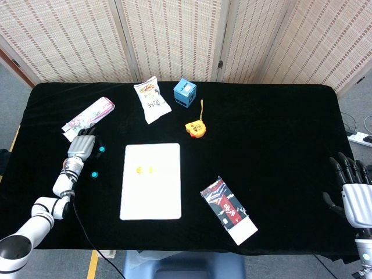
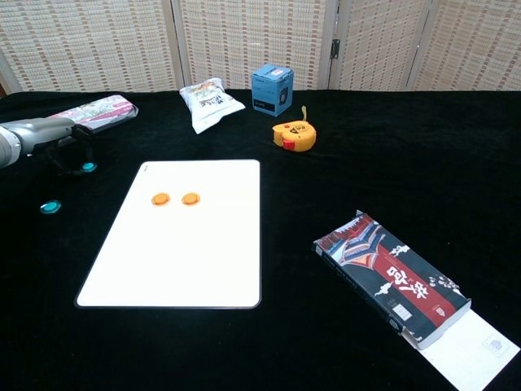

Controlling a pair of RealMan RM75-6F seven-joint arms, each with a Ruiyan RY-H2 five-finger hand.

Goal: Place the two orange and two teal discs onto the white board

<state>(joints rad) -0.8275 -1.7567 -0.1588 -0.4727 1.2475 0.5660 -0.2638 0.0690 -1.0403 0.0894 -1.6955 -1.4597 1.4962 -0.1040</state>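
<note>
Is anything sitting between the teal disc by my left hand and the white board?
Nothing visible. Only bare black cloth lies between the teal disc beside the left hand and the white board.
</note>
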